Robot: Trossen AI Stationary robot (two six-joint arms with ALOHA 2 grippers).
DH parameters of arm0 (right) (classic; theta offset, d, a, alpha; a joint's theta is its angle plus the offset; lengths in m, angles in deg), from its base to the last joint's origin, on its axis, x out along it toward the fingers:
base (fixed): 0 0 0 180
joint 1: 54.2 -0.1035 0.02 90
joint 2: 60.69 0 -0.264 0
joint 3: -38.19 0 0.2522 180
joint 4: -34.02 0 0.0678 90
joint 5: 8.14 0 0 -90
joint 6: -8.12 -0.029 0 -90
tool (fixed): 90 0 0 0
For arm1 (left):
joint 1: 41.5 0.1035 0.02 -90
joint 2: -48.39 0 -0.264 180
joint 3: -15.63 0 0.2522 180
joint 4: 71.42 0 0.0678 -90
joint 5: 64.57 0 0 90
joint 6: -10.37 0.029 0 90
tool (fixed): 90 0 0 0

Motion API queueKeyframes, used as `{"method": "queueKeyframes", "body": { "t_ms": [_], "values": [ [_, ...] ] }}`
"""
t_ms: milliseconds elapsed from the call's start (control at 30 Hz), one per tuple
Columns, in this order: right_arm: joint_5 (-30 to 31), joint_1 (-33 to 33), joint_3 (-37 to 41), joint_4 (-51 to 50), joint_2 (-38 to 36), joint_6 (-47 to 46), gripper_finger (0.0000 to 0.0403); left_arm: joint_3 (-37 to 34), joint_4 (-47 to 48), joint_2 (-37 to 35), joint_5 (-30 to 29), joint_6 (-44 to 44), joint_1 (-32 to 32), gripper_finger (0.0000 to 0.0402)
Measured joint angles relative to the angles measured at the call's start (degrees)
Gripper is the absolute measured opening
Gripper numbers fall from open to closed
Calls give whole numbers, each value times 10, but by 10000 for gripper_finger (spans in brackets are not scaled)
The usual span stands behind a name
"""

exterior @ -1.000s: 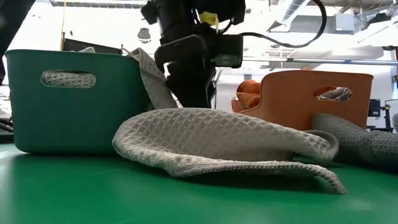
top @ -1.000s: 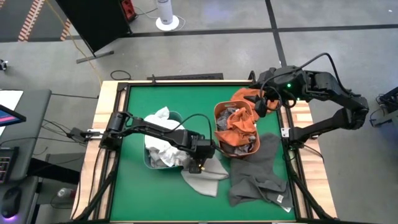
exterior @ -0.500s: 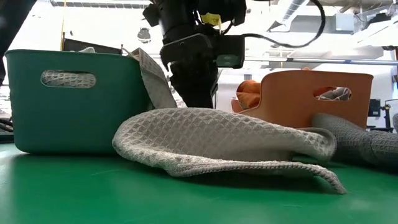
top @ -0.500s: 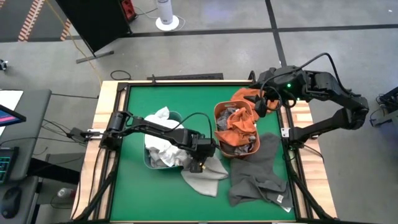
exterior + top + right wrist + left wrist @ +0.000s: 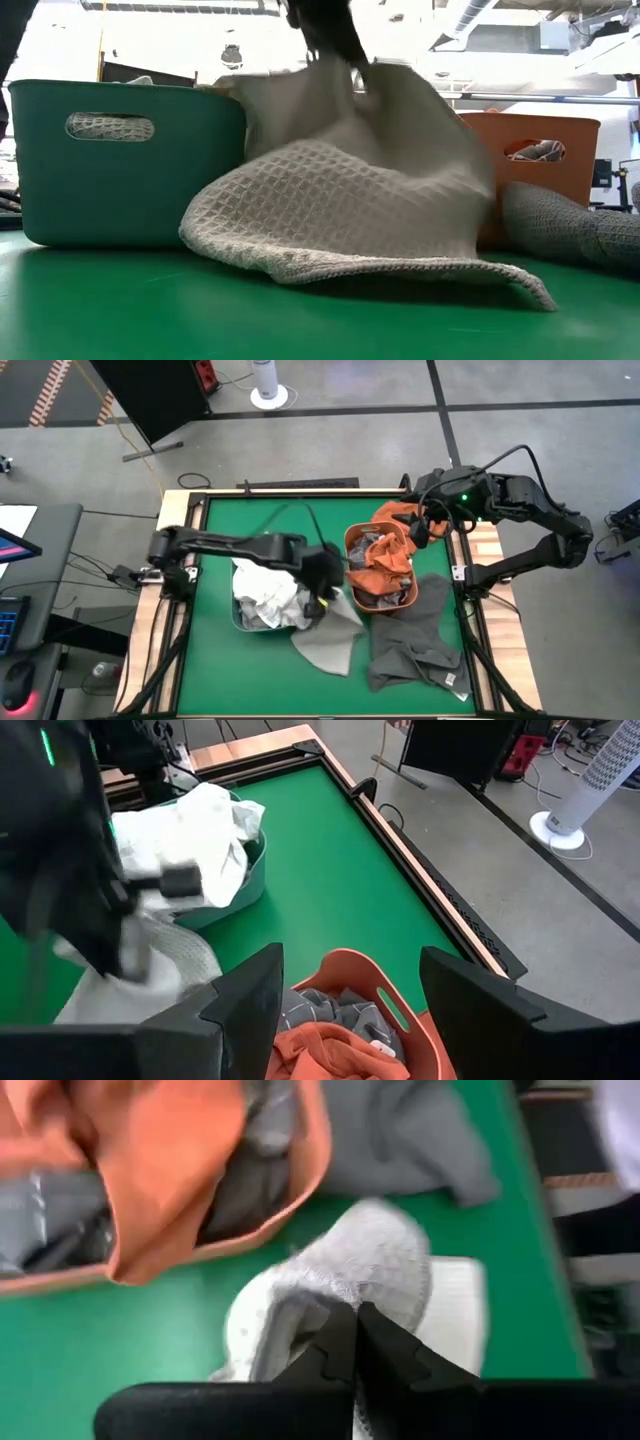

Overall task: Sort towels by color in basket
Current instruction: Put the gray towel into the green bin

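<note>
The sorting looks well under way but not finished. The teal basket (image 5: 262, 600), near the middle of the green tabletop (image 5: 220, 660) toward its left side, holds white towels (image 5: 262, 582); the orange basket (image 5: 380, 565) just right of it holds a rust-orange towel (image 5: 385, 555) and some grey cloths. Another orange towel (image 5: 392, 513) lies just beyond the orange basket, toward the far right corner of the tabletop. The left gripper (image 5: 355, 1342) is closed on a light grey waffle towel (image 5: 330, 640), pinching it at a fold and holding that part up between the two baskets, while the rest trails on the tabletop toward the near edge. A dark grey towel (image 5: 415, 635) is spread out near the right edge, in front of the orange basket, so at least these two cloths are left to place, by my reading. The right gripper (image 5: 345, 1005) waits above the far right corner with its fingers wide apart and nothing between them. The high view gives the layout of baskets and loose cloths but not the grasp itself; the left wrist view shows the dark fingers pressed together on the pale fabric, with the orange basket's rim beside it. The low view shows the waffle weave and how high the towel is raised, its upper part blurred, with one edge resting on the tabletop. The right wrist view looks across to the teal basket and the left arm.
</note>
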Motion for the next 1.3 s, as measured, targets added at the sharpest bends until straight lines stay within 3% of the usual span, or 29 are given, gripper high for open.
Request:
{"method": "queueKeyframes", "body": {
  "t_ms": [100, 267, 467, 667, 933, 1300],
  "values": [
    [0, 1, 0, 4, 0, 2, 264, 0, -1, -62, 35, 25, 5, 0],
    [1, 1, 0, 4, 1, -10, 264, 0, -23, -173, 33, 47, 21, 0],
    [1, 1, 0, 6, 6, -13, 264, 0, -26, -301, -29, 39, 39, 0],
    [1, 1, 0, 7, 13, -13, 264, -1, -24, -400, -137, 37, 39, 0],
    [1, 1, 0, 20, 14, -8, 264, -1, -33, -471, -195, 33, 39, 0],
    [2, 1, 0, 32, 14, -6, 264, -1, -123, -507, -232, 96, 39, 0]
  ]
}}
